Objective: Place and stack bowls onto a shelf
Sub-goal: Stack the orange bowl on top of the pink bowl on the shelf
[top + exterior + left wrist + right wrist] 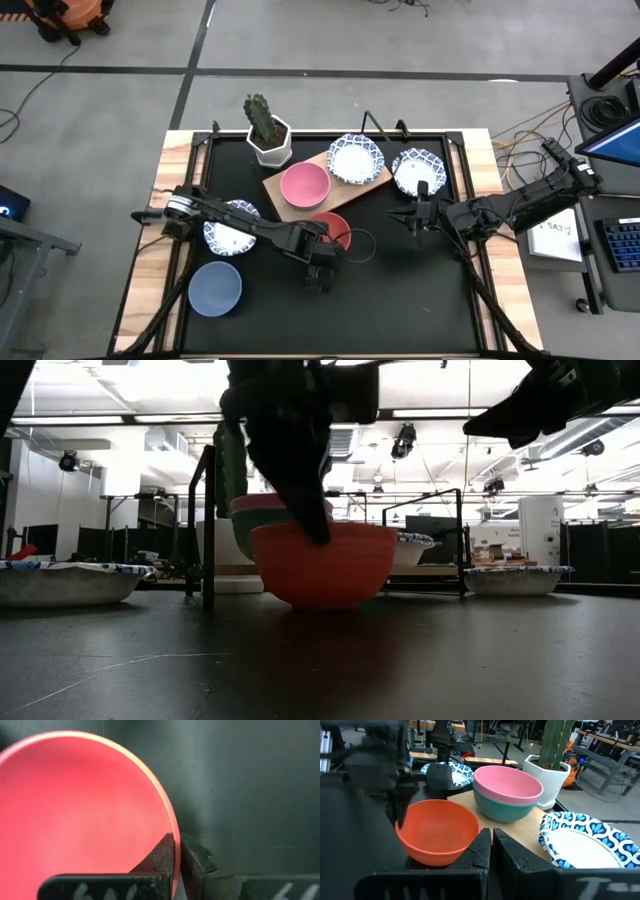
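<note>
Left jaws clenched on rim of round red plastic bowl (333, 230), resting on black desk (400, 290) just beside light-brown wooden shelf (285, 197). Right jaws closed, empty. Risk: thin rim slipping, bowl tilting when lifted.

grey concrete floor (420, 35) surrounds the black table (400, 300), crossed by dark seams running from 9 to 3 o'clock. an orange machine (75, 15) sits at 11 o'clock; cables (530, 125) trail at 2 o'clock beside a monitor (615, 140) and a keyboard (622, 245) at 3 o'clock. ceiling strip lights (440, 412) glow overhead; dark metal frames (140, 520) stand in the room behind.
</note>
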Available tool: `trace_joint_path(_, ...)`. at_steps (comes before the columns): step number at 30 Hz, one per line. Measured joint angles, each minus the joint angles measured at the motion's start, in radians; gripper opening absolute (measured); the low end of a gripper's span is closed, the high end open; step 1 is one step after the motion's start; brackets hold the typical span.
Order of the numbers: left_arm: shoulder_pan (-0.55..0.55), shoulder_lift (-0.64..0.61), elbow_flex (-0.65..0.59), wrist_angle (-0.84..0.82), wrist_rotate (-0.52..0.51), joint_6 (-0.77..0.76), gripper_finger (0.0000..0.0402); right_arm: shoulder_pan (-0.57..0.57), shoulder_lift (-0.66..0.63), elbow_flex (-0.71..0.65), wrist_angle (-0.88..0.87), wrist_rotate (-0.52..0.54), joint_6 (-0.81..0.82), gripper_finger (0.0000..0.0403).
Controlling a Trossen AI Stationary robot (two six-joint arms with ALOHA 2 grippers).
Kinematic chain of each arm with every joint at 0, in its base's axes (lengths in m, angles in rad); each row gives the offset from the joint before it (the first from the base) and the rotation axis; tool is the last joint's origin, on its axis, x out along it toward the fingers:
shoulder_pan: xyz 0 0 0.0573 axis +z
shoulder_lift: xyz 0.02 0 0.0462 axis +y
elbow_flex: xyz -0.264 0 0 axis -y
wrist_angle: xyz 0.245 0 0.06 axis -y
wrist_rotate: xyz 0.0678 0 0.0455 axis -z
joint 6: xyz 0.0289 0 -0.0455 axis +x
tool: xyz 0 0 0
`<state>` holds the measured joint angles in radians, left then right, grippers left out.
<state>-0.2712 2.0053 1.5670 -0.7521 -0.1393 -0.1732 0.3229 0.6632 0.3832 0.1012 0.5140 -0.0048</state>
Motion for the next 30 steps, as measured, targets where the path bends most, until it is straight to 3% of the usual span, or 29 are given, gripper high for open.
trace_joint_path(10, -0.029, -0.007, 0.338, -0.333, -0.006, 0.2, 0.0001, 0.0, 0.0, 0.0, -0.001, 0.0, 0.003, 0.0009)
trace_joint_path(18, 0.028, -0.009, 0.609, -0.62, -0.153, 0.32, 0.0001, 0.0, 0.001, 0.0, -0.001, 0.0, 0.003, 0.0009)
trace_joint_path(23, 0.121, -0.012, 0.63, -0.681, -0.158, 0.32, 0.0001, 0.0, 0.001, 0.0, -0.007, 0.0, 0.003, 0.0009)
trace_joint_path(30, 0.23, -0.042, 0.516, -0.677, -0.158, 0.32, 0.0, 0.0, 0.001, -0.001, -0.022, 0.0, 0.003, 0.0009)
